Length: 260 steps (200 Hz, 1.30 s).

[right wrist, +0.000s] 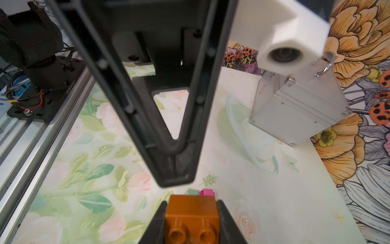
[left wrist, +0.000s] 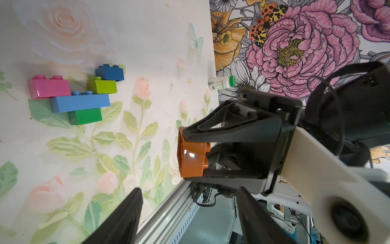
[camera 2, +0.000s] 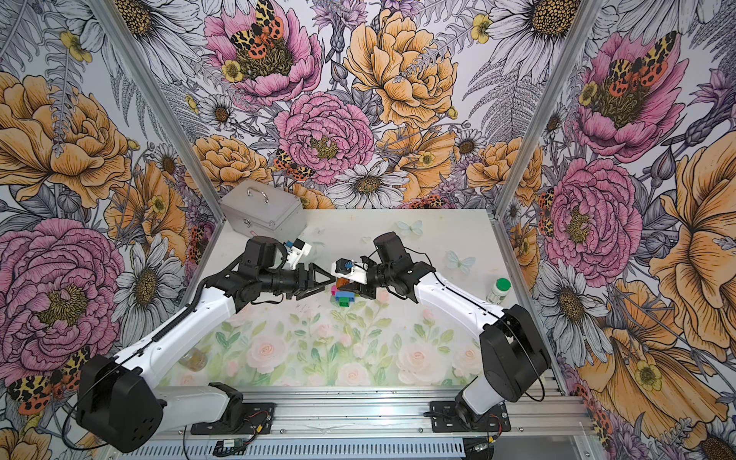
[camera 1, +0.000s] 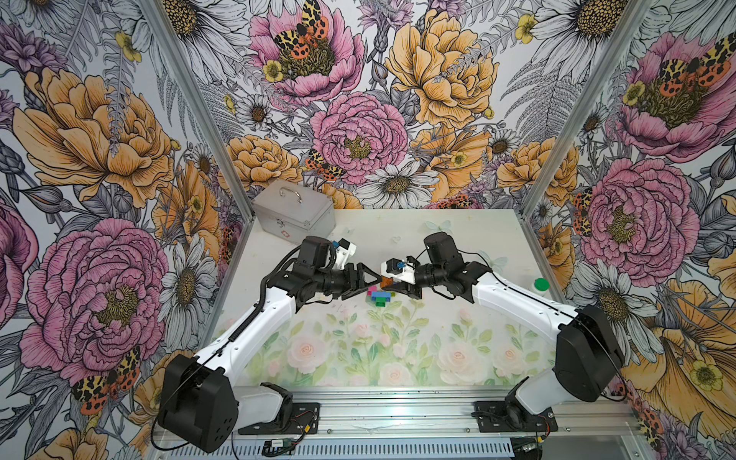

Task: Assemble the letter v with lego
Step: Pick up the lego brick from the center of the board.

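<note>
The partly built letter v (camera 1: 380, 296) lies flat mid-table in both top views. In the left wrist view it shows a pink brick (left wrist: 49, 88), a light-blue bar (left wrist: 80, 102), a dark-green tip (left wrist: 85, 116), a lime brick (left wrist: 102, 86) and a dark-blue brick (left wrist: 109, 72). My right gripper (right wrist: 191, 203) is shut on an orange brick (right wrist: 192, 217), held well above the table. My left gripper (left wrist: 188, 190) faces it from the other side, open and holding nothing, its fingers (camera 1: 376, 275) close to the orange brick (camera 1: 386, 282).
A closed metal case (camera 1: 294, 213) stands at the back left. A green-capped white bottle (camera 2: 500, 290) stands at the table's right edge. A clear dish (right wrist: 251, 135) lies in front of the case. An aluminium rail (camera 1: 398, 414) runs along the front.
</note>
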Tool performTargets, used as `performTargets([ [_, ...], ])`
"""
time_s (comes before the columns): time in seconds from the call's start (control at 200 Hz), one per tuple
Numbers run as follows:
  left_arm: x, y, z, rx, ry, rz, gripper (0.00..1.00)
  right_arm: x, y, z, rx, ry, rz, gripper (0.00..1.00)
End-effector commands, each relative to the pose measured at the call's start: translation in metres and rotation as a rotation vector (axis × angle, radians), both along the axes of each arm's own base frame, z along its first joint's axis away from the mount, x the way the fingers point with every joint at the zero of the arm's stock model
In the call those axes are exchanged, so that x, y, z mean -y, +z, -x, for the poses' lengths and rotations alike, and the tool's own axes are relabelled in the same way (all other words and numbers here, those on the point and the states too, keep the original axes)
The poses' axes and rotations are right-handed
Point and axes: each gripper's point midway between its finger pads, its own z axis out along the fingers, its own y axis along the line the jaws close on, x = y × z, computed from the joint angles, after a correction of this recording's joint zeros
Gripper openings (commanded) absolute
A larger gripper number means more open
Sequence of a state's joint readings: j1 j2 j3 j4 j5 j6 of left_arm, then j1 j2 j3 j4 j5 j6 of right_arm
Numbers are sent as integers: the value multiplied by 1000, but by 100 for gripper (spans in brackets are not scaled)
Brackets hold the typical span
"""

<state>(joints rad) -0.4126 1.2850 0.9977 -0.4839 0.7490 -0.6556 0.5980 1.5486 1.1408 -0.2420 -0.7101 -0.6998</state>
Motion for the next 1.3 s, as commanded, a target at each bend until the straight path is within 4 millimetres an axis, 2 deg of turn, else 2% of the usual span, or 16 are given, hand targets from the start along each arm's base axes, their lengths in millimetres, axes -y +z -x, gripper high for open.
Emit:
performTargets([
  [0.0, 13, 12, 1, 43, -70, 29, 68, -7, 14, 6, 39, 97, -41, 0],
  [0.245, 18, -2, -9, 24, -55, -8, 55, -9, 7, 15, 10, 150, -20, 0],
  [0.48, 25, -7, -8, 10, -78, -12, 40, -10, 1, 9, 4, 134, 1, 0],
  [0.67, 25, -11, -6, -5, -81, -14, 38, -13, 0, 1, -5, 110, 9, 0],
  [0.816, 24, -15, -5, -19, -73, -20, 27, -15, -2, -5, -14, 93, 16, 0],
  [0.991, 19, -14, -12, -29, -23, -28, 11, -13, -7, -13, -33, 40, 41, 23],
  [1.026, 15, -14, -15, -35, 1, -32, 11, -12, -8, -14, -34, 26, 47, 33],
  [1.061, 10, -16, -20, -47, 32, -37, 12, -10, -9, -16, -40, 11, 55, 47],
  [1.091, 4, -18, -25, -61, 67, -43, 12, -9, -11, -17, -42, -4, 62, 53],
  [1.161, -14, -27, -37, -94, 166, -70, 11, -2, -15, -21, -43, -55, 89, 61],
  [1.211, -28, -36, -45, -122, 244, -97, 11, 4, -20, -23, -40, -99, 113, 70],
  [1.296, -46, -50, -56, -159, 361, -154, 11, 21, -29, -26, -39, -190, 163, 71],
])
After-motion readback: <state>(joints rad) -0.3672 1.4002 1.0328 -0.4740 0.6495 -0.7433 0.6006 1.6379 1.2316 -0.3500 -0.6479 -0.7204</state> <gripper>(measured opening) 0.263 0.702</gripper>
